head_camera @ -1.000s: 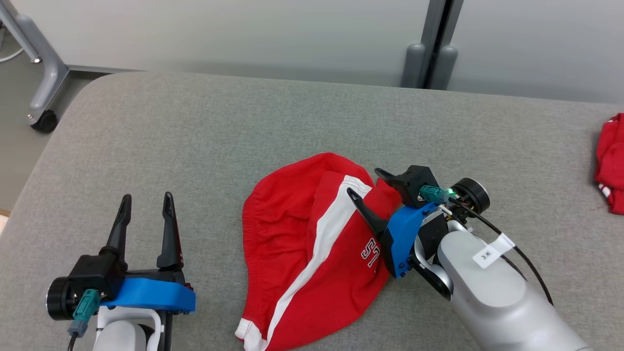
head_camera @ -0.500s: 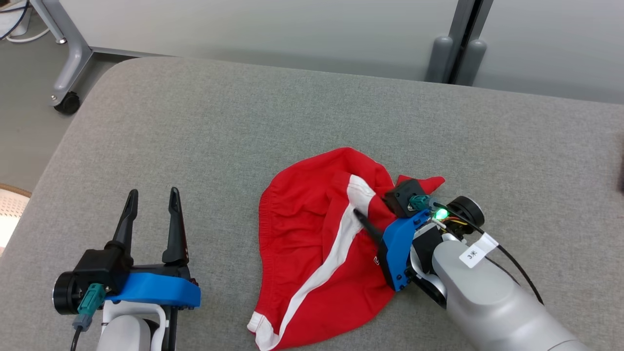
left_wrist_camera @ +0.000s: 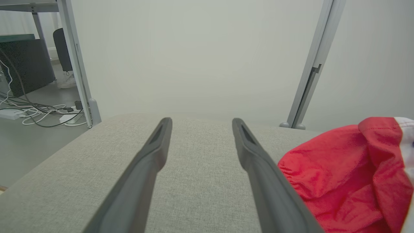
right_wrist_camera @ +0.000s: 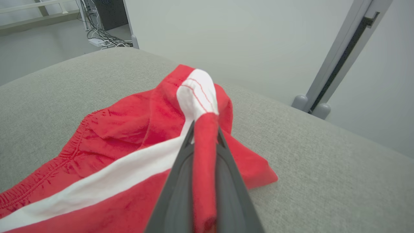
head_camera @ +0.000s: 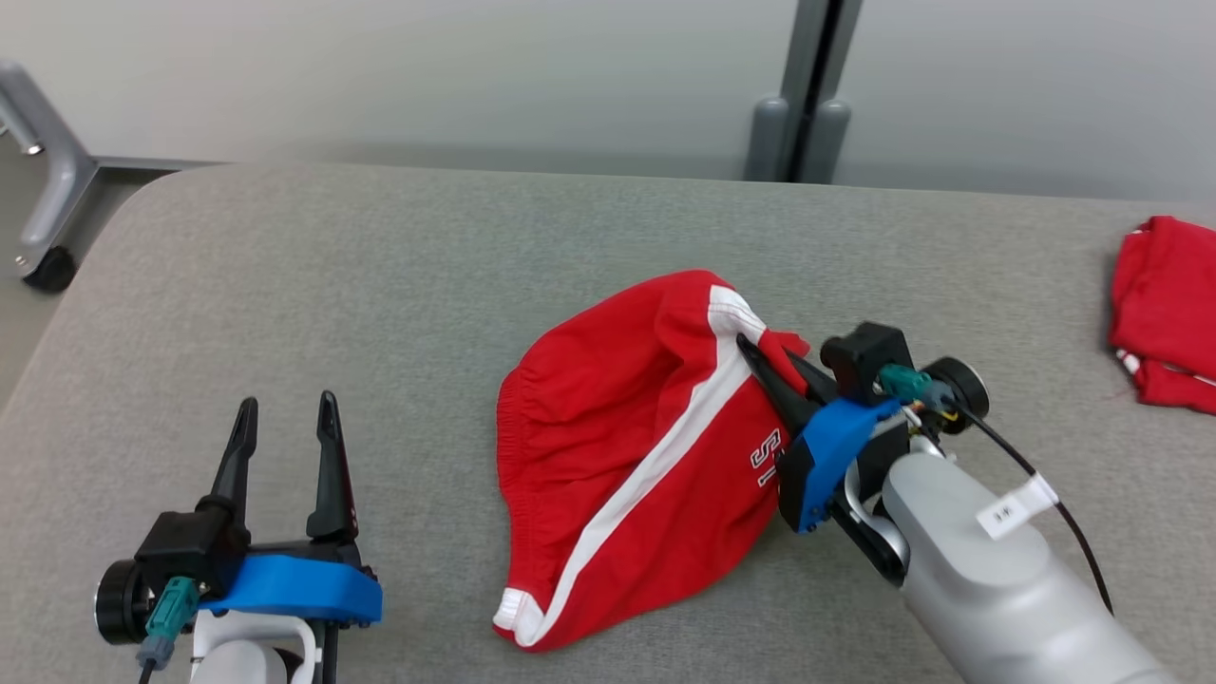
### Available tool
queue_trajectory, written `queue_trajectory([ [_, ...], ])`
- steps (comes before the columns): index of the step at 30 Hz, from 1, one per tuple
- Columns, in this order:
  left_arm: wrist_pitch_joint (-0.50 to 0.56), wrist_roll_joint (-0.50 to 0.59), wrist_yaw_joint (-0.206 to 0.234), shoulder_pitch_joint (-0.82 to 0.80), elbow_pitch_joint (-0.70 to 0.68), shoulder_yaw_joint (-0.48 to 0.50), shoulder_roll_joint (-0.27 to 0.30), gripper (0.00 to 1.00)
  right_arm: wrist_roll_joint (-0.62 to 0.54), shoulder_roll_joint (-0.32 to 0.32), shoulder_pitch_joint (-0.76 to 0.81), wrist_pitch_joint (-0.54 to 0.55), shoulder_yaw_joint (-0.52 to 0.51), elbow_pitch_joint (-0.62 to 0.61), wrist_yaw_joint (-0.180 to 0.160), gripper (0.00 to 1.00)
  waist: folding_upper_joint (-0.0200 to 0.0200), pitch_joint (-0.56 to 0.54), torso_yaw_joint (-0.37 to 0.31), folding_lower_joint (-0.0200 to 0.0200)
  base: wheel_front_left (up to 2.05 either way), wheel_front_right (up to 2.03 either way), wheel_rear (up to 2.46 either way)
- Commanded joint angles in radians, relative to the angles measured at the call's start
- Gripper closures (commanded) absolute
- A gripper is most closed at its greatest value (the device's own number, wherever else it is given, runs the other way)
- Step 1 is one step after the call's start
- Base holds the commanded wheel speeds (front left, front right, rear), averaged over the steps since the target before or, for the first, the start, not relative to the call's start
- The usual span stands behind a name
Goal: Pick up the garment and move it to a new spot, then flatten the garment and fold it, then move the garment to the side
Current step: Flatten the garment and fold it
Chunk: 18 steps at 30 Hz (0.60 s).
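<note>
Lying near-left to far-right, garment [head_camera: 627, 446]; far end pinched in right gripper [head_camera: 755, 353].

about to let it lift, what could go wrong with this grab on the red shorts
The right gripper is shut on a narrow fold of the red shorts, so it may slip out on lifting. Held at one point, they would likely hang bunched. Moving right risks landing on the other red garment.
</note>
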Motion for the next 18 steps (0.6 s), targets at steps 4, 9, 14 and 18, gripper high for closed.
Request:
queue_trajectory([
  [4, -0.004, 0.003, -0.001, 0.020, -0.003, 0.007, -0.001, 0.00, -0.020, -0.032, 0.106, -0.005, -0.052, -0.101, 0.000, 1.00, 0.0000, -0.026, -0.047, -0.0001, 0.00, 0.00, 0.00],
  [9, -0.004, 0.004, 0.000, 0.037, -0.006, 0.003, -0.001, 0.00, -0.046, -0.055, 0.271, -0.005, -0.133, -0.239, 0.000, 1.00, 0.0000, -0.040, -0.080, -0.0001, 0.00, 0.00, 0.00],
  [14, -0.004, 0.002, 0.000, 0.044, -0.007, 0.000, -0.002, 0.00, -0.072, -0.056, 0.429, -0.005, -0.201, -0.350, 0.000, 1.00, 0.0000, -0.044, -0.097, -0.0001, 0.00, 0.00, 0.00],
  [18, -0.004, 0.001, -0.001, 0.046, -0.004, -0.003, -0.002, 0.00, -0.086, -0.036, 0.517, -0.005, -0.248, -0.392, 0.000, 0.99, 0.0000, -0.049, -0.102, -0.0001, 0.00, 0.00, 0.00],
])
